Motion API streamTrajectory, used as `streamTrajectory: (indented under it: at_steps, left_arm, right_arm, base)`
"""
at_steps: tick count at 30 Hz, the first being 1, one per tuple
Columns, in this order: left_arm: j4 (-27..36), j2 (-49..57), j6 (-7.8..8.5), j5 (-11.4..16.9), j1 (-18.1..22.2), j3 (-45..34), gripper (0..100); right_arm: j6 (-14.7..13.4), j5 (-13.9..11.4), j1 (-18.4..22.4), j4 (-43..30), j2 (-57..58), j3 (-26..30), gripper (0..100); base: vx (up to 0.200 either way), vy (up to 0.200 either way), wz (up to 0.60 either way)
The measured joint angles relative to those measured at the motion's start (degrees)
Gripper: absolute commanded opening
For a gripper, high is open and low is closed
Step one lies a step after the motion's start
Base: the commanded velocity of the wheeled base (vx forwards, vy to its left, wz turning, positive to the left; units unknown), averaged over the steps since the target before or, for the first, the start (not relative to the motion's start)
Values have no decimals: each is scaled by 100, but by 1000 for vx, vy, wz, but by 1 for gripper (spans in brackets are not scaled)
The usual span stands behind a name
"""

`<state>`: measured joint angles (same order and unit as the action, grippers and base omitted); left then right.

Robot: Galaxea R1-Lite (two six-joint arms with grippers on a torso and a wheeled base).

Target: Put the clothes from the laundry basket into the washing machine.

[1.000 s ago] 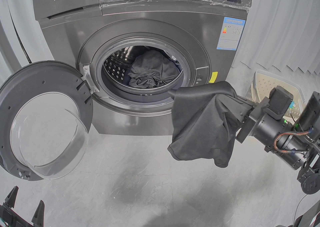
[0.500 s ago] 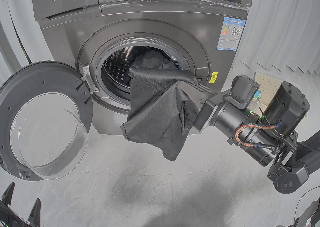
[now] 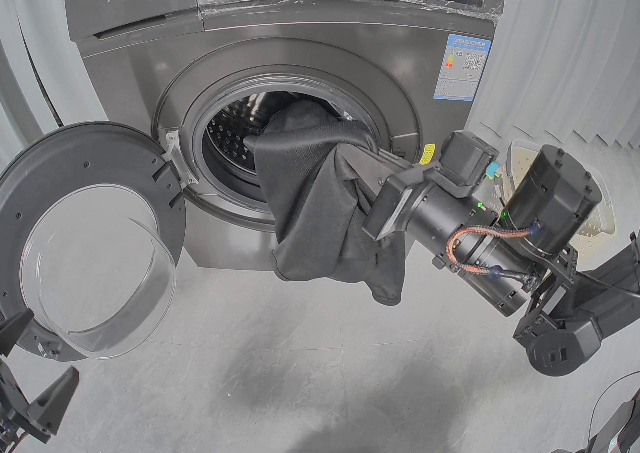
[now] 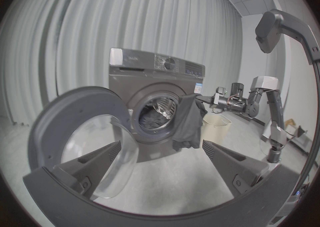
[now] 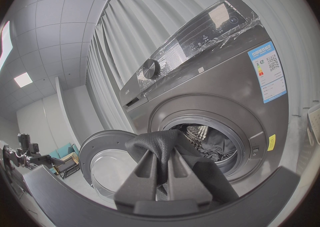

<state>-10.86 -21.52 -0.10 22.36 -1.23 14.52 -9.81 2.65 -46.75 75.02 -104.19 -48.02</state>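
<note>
The grey washing machine (image 3: 300,41) stands with its round door (image 3: 87,234) swung open to the left. Dark clothes (image 5: 216,146) lie inside the drum (image 3: 230,134). My right gripper (image 5: 162,156) is shut on a dark grey garment (image 3: 313,208), holding it at the mouth of the drum. The cloth drapes over the fingers and hangs down past the lower rim of the opening. The cream laundry basket (image 3: 600,214) sits on the floor at the right, behind the right arm. My left gripper (image 3: 30,368) is low at the left, below the door, open and holding nothing.
Grey curtains hang behind and to both sides of the machine. The open door (image 4: 83,131) juts out over the floor on the left. Bare grey floor (image 3: 267,374) lies in front of the machine.
My right arm has carried the garment leftward and forward, from near the basket to the drum opening. The left gripper has risen and turned at the lower left.
</note>
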Motion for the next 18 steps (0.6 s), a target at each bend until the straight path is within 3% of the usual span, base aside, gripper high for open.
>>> streamTrajectory:
  at_steps: [4,12,18]
  left_arm:
    - [-640,-1078,-1,194,-380,-33,100]
    - [-2250,-3479,-28,139,-1492,-33,100]
    - [-3090,-4863,-33,151,-1988,177,100]
  right_arm:
    - [2,-16,-7,-88,-63,-233,0]
    - [5,-38,-11,-202,-151,-597,0]
    - [5,-41,-33,-266,-187,-733,0]
  base:
    - [0,0,0]
    - [0,0,0]
    - [0,0,0]
